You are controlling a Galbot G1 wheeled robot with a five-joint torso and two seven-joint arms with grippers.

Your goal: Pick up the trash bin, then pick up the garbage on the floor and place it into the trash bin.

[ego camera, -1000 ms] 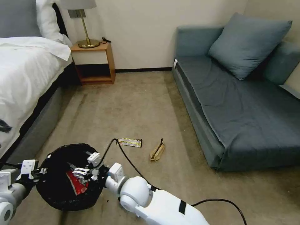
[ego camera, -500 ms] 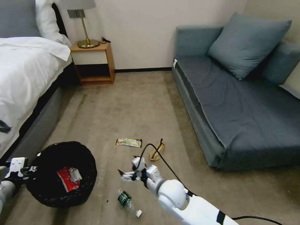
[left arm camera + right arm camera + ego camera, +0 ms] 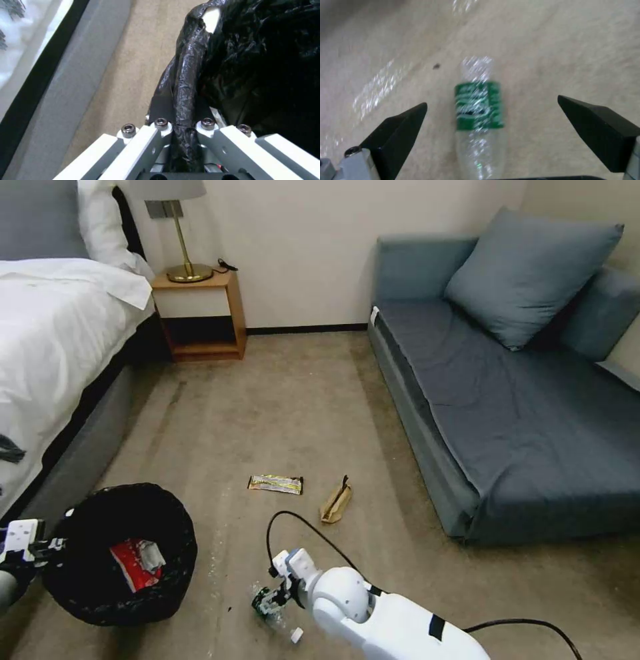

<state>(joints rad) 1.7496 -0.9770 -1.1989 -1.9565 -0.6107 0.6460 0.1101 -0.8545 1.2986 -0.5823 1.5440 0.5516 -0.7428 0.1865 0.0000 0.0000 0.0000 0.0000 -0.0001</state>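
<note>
The trash bin [image 3: 117, 553], lined with a glossy black bag, hangs at the lower left with a red-white wrapper [image 3: 135, 561] inside it. My left gripper [image 3: 30, 547] is shut on the bin's bagged rim [image 3: 183, 82]. Garbage lies on the carpet: a clear bottle with a green label [image 3: 479, 107], a gold-black bar wrapper [image 3: 275, 484] and a tan paper pouch [image 3: 335, 502]. My right gripper [image 3: 268, 601] is open and low over the bottle [image 3: 277, 613], its black fingers [image 3: 400, 130] standing apart on either side of the label without touching.
A bed [image 3: 60, 340] runs along the left, with a wooden nightstand [image 3: 200, 313] and lamp at the back. A blue-grey sofa [image 3: 507, 400] fills the right side. Open carpet lies between them. A black cable [image 3: 293, 527] loops above my right arm.
My right gripper has left the bin, swung right and dropped down over the bottle. The bin has moved left with my left gripper. The wrapper stays in the bin.
</note>
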